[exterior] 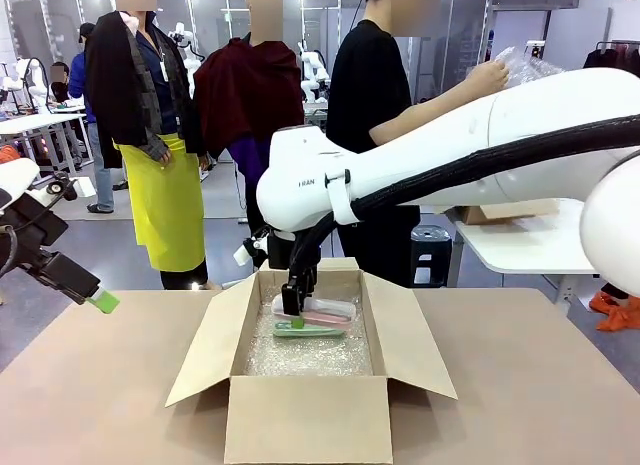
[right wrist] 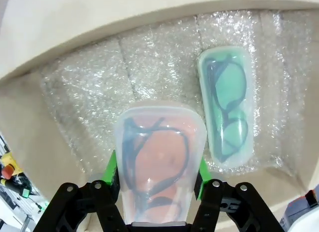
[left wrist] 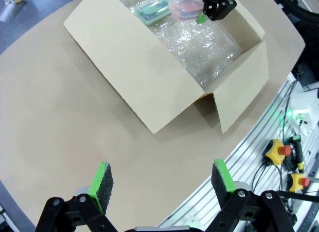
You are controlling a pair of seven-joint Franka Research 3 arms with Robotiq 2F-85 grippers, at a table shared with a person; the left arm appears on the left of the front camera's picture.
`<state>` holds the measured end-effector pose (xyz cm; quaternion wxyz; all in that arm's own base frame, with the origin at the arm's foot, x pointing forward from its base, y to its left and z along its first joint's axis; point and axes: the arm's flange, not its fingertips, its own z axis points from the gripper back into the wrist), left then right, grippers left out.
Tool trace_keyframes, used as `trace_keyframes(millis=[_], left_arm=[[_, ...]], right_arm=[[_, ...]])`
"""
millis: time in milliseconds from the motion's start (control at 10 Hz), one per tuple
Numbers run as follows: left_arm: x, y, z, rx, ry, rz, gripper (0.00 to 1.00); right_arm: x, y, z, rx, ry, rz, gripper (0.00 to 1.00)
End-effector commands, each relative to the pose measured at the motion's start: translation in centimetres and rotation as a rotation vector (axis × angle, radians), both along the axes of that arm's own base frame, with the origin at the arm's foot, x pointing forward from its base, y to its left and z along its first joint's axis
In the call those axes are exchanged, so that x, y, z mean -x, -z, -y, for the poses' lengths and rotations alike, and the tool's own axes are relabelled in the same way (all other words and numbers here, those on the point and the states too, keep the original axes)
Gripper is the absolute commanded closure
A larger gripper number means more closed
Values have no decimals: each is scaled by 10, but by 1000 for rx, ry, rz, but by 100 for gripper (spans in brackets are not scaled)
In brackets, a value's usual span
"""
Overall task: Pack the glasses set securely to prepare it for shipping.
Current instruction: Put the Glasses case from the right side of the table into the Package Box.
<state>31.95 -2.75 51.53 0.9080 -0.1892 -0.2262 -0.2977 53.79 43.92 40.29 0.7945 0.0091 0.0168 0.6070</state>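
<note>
1. Table [exterior: 80, 385]: brown top. It carries the cardboard box at the middle, close to the robot's edge.
2. Right arm [exterior: 450, 145]: white, enters from picture right in the front view, crosses to the middle and bends down into the box.
3. Person [exterior: 370, 85]: black top, stands beyond the far side of the table, turned to picture right, hands on a sheet of bubble wrap [exterior: 535, 63] held up at shoulder height.
4. Cardboard box [exterior: 305, 420]: brown, upright, all four flaps folded outward, top open.
5. Bubble-wrap lining [exterior: 315, 357]: clear, covers the floor of the box.
6. Left gripper [left wrist: 162, 174]: jaws spread wide, nothing between the green pads. It hangs over bare tabletop at the robot's left, well apart from the box.
7. Right gripper [right wrist: 155, 172]: inside the box, pointing down, green pads pressed against the two long sides of the pink case.
8. Pink case [right wrist: 159, 157]: clear lid up, dark-framed glasses visible inside. It is clamped at one end by the right gripper, over the lining. Whether it touches the lining cannot be told.
9. Mint green case [right wrist: 228, 107]: clear lid up, dark-framed glasses inside. It lies flat on the lining just beside the pink case, roughly parallel to it, with a narrow gap between the two in the right wrist view.
</note>
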Motion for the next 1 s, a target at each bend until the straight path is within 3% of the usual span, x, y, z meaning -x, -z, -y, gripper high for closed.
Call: trace_keyframes(millis=[0,600,800,900], left_arm=[[-1,-1,-1,12,8,13,0],[-1,-1,-1,12,8,13,0],[-1,-1,-1,12,8,13,0],[-1,-1,-1,12,8,13,0]], right_arm=[[3,13,4,-15,16,-7,56],[13,56,24,-29,-48,-28,56],[16,56,24,-19,-42,-35,56],[17,56,23,-20,-49,-37,27]])
